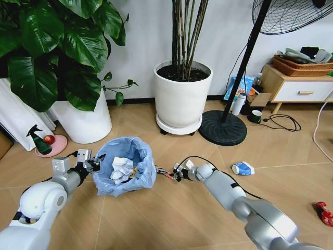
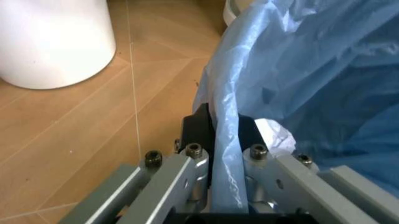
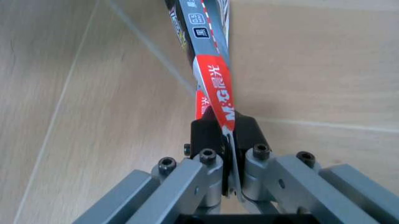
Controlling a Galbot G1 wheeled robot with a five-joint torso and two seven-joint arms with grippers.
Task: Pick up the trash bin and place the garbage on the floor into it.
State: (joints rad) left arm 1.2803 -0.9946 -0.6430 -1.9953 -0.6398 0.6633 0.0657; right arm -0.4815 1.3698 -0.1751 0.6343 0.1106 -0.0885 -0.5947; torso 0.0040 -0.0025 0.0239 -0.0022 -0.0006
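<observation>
The trash bin (image 1: pixel 127 156), lined with a crinkly light-blue bag (image 2: pixel 311 70), holds crumpled white paper (image 1: pixel 122 167) and a yellow scrap (image 1: pixel 135 171). My left gripper (image 1: pixel 97 165) is shut on its rim, the bag pinched between the fingers (image 2: pixel 225 126). My right gripper (image 1: pixel 175 174), just right of the bin, is shut (image 3: pixel 223 133) on a flat red-and-grey tube-shaped wrapper (image 3: pixel 215 84), whose free end (image 1: pixel 162 172) points at the bin wall. A blue-white can (image 1: pixel 243 168) lies on the floor (image 1: pixel 171 219) to the right. A red crushed wrapper (image 1: pixel 324 213) lies at the far right edge.
Two big white plant pots (image 1: pixel 83 122) (image 1: pixel 182 99) stand behind the bin, one near it in the left wrist view (image 2: pixel 50 42). A fan's black round base (image 1: pixel 222 128) and cables (image 1: pixel 283 122) lie behind right. A spray bottle (image 1: pixel 39 139) stands on a pink dish at the left.
</observation>
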